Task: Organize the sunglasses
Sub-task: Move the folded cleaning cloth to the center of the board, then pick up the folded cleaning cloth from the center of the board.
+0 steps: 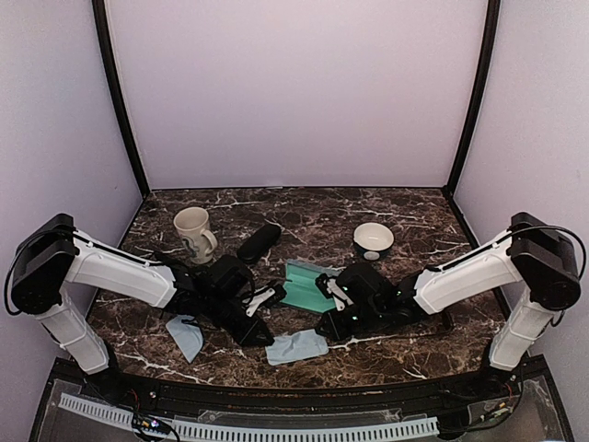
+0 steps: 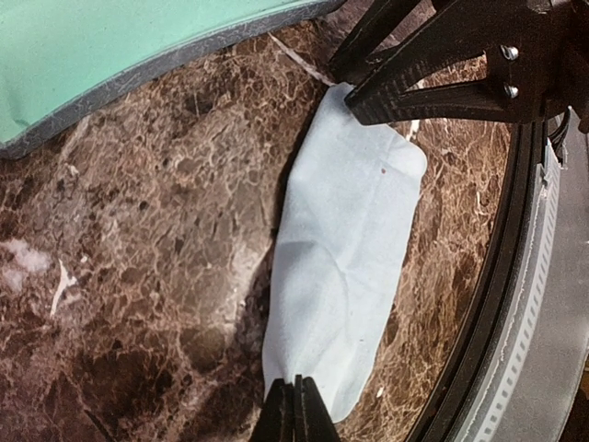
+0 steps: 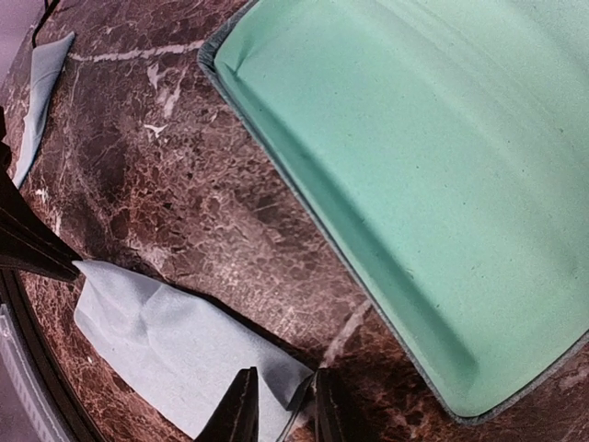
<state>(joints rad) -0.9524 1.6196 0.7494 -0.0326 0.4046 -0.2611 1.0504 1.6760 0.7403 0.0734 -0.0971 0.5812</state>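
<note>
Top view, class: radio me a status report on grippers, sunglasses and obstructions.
Left gripper shut at cloth edge. Right gripper slightly open around its other corner. Sunglasses not in sight. Open green-lined case beside both grippers.

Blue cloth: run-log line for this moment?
left pincer shut at one end of light-blue fabric cloth | right pincer part-open at its other end | open rectangular green-lined case beside

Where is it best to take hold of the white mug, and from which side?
Probably take the mug by its rim, from straight above: it stands upright with the mouth open, so one finger can go inside the wall. Its handle points toward the near right.
</note>
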